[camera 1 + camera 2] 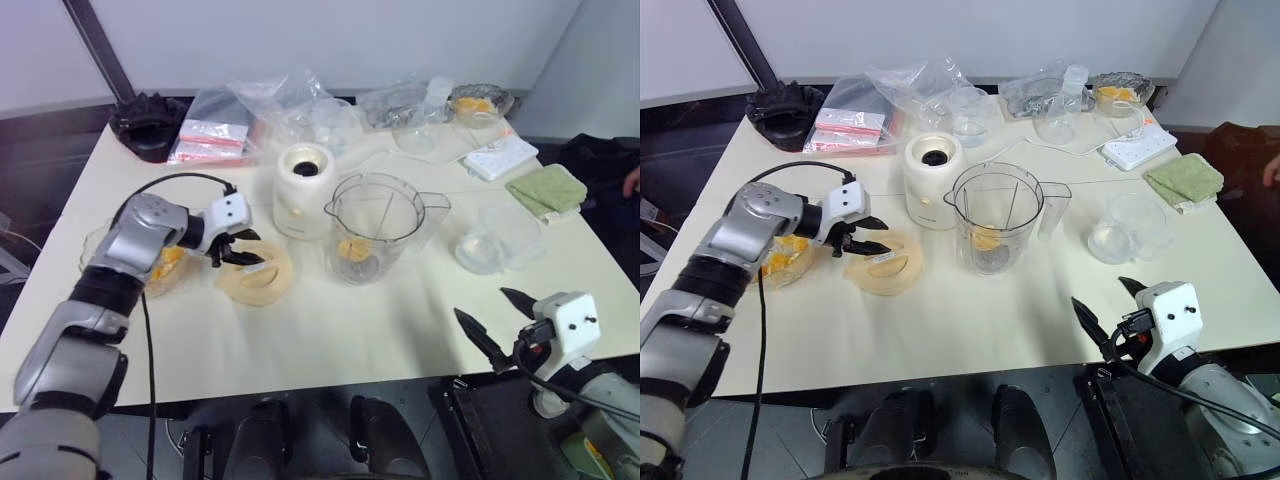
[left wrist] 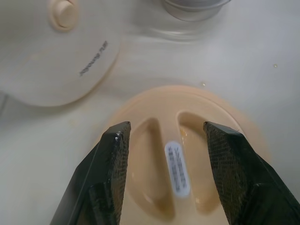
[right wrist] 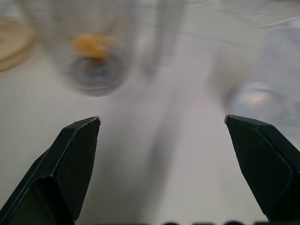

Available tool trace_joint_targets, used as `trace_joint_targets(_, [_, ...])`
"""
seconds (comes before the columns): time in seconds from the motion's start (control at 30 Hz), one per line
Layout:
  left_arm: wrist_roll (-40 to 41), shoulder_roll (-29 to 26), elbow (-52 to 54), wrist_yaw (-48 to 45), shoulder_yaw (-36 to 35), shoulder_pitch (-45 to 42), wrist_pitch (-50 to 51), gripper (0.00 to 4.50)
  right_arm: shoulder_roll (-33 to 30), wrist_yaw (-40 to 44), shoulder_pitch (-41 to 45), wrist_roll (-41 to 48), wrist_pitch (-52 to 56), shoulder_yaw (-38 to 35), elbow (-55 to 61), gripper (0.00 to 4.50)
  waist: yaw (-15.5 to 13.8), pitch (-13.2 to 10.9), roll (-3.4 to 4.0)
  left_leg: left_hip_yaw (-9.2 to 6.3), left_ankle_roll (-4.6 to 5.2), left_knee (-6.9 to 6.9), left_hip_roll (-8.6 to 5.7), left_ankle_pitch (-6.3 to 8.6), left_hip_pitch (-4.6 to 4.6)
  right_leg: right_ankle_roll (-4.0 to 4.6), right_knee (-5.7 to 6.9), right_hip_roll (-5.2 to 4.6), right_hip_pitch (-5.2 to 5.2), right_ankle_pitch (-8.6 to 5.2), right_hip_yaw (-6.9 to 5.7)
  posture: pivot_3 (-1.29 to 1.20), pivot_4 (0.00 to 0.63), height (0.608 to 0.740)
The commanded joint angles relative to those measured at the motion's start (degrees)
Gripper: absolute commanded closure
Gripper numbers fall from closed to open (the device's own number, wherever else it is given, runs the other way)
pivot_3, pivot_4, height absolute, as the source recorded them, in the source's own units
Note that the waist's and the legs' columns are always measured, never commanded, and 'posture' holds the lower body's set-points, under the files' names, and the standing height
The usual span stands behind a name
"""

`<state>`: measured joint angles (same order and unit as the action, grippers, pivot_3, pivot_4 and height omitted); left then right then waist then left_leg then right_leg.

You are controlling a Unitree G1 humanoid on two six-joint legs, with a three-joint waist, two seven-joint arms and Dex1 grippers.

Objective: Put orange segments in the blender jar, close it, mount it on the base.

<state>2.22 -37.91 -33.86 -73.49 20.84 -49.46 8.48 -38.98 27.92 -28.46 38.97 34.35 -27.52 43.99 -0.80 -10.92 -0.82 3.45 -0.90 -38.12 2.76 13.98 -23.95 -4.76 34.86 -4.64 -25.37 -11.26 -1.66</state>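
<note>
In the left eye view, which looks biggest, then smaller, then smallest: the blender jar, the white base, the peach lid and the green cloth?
1. blender jar, clearly the largest.
2. white base and peach lid: they look about alike, so no ranking; the lid lies nearer the camera.
3. green cloth, the smallest, though it lies farther away.

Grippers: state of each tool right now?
Left tool: open, fingers straddling the ridge of the peach lid, not closed on it.
Right tool: wide open, holding nothing.

The tabletop (image 1: 330, 330) holds the jar (image 1: 376, 228) in the middle, the base (image 1: 303, 190) at ten o'clock, a lid (image 1: 258, 275) at nine, a cloth (image 1: 546, 188) at two.
</note>
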Motion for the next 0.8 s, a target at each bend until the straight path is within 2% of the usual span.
trace_joint_targets(0.03, [-3.7,0.4,-3.6,-1.3,1.2,-1.8,-4.2,1.93,-3.4,1.2,0.6,8.6,5.0,-5.6,4.6,0.02,0.0,0.0,-0.02,-0.01,0.00,0.00,0.00,0.00,-0.02,0.00,-0.03,0.00,0.00,0.00,-0.01,0.00,0.150,0.740])
trace_joint_targets(0.27, [-8.6,1.4,-9.6,-0.7,2.1,-0.8,-8.8,1.93,-8.0,-3.5,6.4,21.9,10.6,-9.0,6.9,0.02,0.0,0.0,-0.20,-0.13,0.01,-0.06,0.01,0.00,-0.05,-0.02,-0.03,0.01,0.01,0.00,-0.11,0.00,0.150,0.740])
trace_joint_targets(0.53, [-11.8,3.1,-12.8,1.1,2.4,0.5,-10.1,1.93,-9.6,-7.5,11.6,24.0,11.8,-6.4,6.1,0.02,-0.1,0.0,-0.31,-0.19,0.01,-0.07,0.00,0.00,-0.21,0.17,-0.19,0.00,0.03,0.12,-0.17,0.00,0.150,0.740])
trace_joint_targets(0.57, [-11.8,3.3,-13.1,1.0,2.3,0.5,-10.2,2.34,-9.5,-7.7,11.8,23.9,11.7,-5.8,6.1,0.00,0.0,0.0,-0.31,-0.19,0.02,-0.07,0.00,0.00,-0.21,0.17,-0.21,0.00,0.04,0.13,-0.17,0.00,0.150,0.740])
trace_joint_targets(0.6, [-11.8,3.4,-13.4,1.0,2.3,0.6,-10.4,2.47,-9.5,-7.9,12.0,23.7,11.7,-5.3,6.0,0.00,0.0,0.1,-0.31,-0.19,0.02,-0.07,0.00,0.01,-0.21,0.17,-0.22,0.00,0.05,0.13,-0.17,0.00,0.150,0.740])
trace_joint_targets(0.63, [-11.9,3.5,-13.9,1.1,2.3,0.5,-10.7,2.79,-9.5,-8.0,12.3,23.4,11.6,-4.9,5.8,0.00,0.0,0.1,-0.31,-0.18,0.03,-0.07,0.00,0.01,-0.20,0.17,-0.23,-0.01,0.06,0.13,-0.17,0.00,0.150,0.740])
trace_joint_targets(0.73, [-12.5,4.0,-15.0,1.7,2.3,0.4,-11.6,4.23,-10.0,-8.0,13.5,22.8,11.3,-4.1,4.9,0.00,0.0,0.1,-0.32,-0.18,0.03,-0.11,0.00,0.00,-0.15,0.19,-0.21,0.00,0.10,0.16,-0.17,0.00,0.150,0.740])
trace_joint_targets(0.8, [-12.9,4.2,-15.4,1.7,2.2,0.4,-12.3,4.25,-10.1,-7.9,14.1,22.4,11.3,-3.7,4.4,0.00,0.0,0.1,-0.32,-0.18,0.03,-0.11,0.00,0.00,0.01,0.17,-0.23,0.00,0.25,0.14,-0.17,0.00,0.150,0.740])
